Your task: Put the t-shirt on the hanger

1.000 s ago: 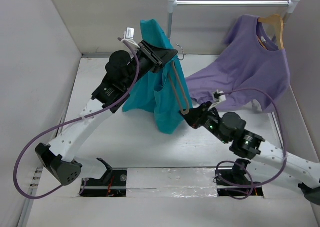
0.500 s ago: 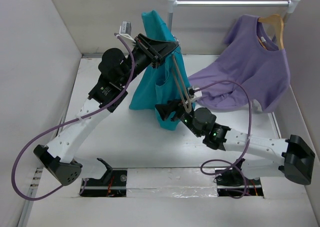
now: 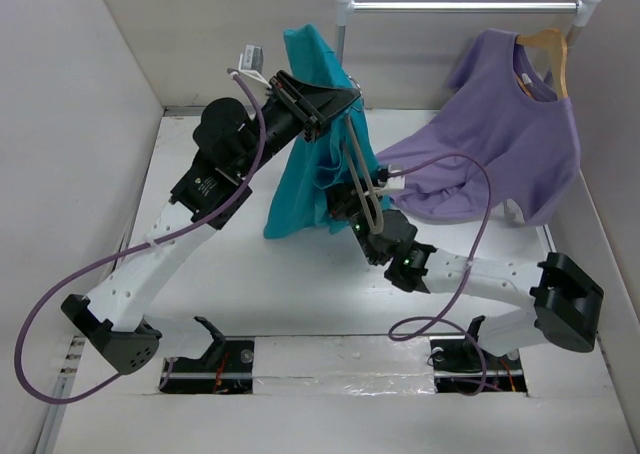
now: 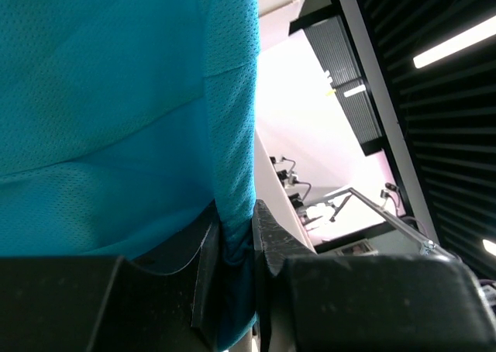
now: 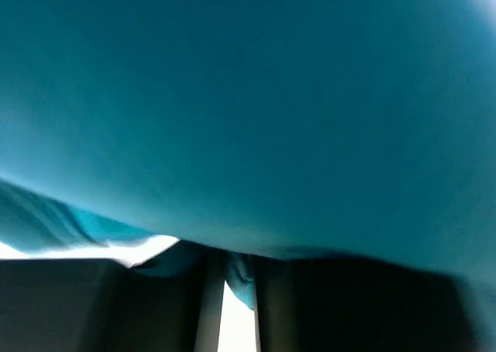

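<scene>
One teal t-shirt [image 3: 298, 189], one purple t-shirt [image 3: 500, 139], two hangers [image 3: 363, 174] [image 3: 549, 46], two arms [image 3: 185, 229] [image 3: 480, 274].

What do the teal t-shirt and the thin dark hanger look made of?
The t-shirt looks like a matte synthetic sports knit: the left wrist view shows a fine mesh of tiny holes. The hanger is probably metal wire or hard plastic, dull grey; its slim, smoothly bent frame fits either.

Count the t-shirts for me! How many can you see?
2. The teal t-shirt is held up in the middle of the table. The purple t-shirt hangs on the wooden hanger at the right end of the rail. None seems hidden.
</scene>
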Available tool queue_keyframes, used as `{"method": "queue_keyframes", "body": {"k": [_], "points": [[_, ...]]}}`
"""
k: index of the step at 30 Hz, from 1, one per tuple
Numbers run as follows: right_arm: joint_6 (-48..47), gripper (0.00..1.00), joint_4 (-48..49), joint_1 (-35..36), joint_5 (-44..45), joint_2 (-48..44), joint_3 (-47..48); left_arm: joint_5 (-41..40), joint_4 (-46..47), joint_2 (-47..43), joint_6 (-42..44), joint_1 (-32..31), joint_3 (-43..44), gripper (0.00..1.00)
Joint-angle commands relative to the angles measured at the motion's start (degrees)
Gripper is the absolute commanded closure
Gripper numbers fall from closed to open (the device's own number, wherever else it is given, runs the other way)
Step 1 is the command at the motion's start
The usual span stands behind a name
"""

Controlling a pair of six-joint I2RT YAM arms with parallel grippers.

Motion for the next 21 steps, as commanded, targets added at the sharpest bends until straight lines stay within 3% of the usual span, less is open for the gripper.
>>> {"method": "queue_keyframes", "body": {"k": [1,2,4,13,21], "points": [[0.63,0.87,3.02,1.1,-0.2,-4.47,2.53,-1.62,3.05,-3.42,2.66,1.35,2.34,1.0],[2.37,0.95,-0.91,1.1,-1.26,-6.14,1.31,-1.89,3.14,-3.42,3.02,2.31,2.07,1.0],[3.27,1.0,-5.14,1.71,-5.46,-11.94,-0.63,-1.63,4.62,-3.69,3.19,2.85,0.32,1.0],[11.52,1.0,-44.95,3.04,-22.69,-39.26,-8.2,-1.01,15.69,0.25,3.02,10.22,-3.3,1.0],[12.32,1.0,-67.38,3.04,-30.19,-47.11,-2.49,-4.09,24.67,5.54,4.86,10.23,-3.55,1.0]]}}
